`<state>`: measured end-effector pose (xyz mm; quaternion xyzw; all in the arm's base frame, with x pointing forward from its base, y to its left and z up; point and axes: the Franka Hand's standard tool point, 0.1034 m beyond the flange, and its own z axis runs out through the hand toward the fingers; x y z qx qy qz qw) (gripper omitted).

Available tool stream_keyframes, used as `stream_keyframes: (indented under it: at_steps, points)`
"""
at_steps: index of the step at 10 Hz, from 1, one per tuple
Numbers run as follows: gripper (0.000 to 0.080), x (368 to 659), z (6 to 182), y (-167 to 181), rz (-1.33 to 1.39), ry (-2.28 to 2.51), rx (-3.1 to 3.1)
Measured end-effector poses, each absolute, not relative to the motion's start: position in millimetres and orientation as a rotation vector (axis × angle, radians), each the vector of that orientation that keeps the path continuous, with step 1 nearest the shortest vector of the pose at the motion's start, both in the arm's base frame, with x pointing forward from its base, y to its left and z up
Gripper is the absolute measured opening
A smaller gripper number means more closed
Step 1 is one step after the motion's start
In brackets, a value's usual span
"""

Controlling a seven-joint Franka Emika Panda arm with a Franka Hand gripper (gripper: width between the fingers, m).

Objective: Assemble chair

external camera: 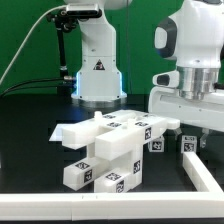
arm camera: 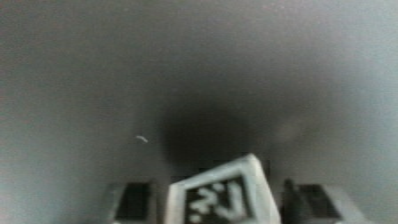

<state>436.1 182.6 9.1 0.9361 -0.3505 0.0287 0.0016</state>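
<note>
In the exterior view, a cluster of white tagged chair pieces [external camera: 112, 140] lies stacked in the middle of the black table. It has a flat slab on top and blocky bars below. My gripper [external camera: 188, 132] hangs at the exterior view's right over a small white tagged piece [external camera: 187, 145]. In the wrist view that piece [arm camera: 222, 195] stands tilted between my two dark fingers [arm camera: 134, 200], and its tag faces the camera. The gripper [arm camera: 217, 202] is closing on it, with a small gap still at each side. The table beyond is a dark blur.
Another small tagged cube [external camera: 157, 144] sits just beside the stack, at the left of the piece between my fingers in the exterior view. A long thin white rail [external camera: 100, 211] runs along the table's front and bends up the right side [external camera: 205, 172]. A white pedestal [external camera: 98, 78] stands behind the stack.
</note>
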Motion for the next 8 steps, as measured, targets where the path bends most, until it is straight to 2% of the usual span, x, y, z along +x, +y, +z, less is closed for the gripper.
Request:
stream_keyframes:
  at_steps: [8]
  points:
    - [0.0284,436.0,9.1,182.6,0.090,-1.090,2.941]
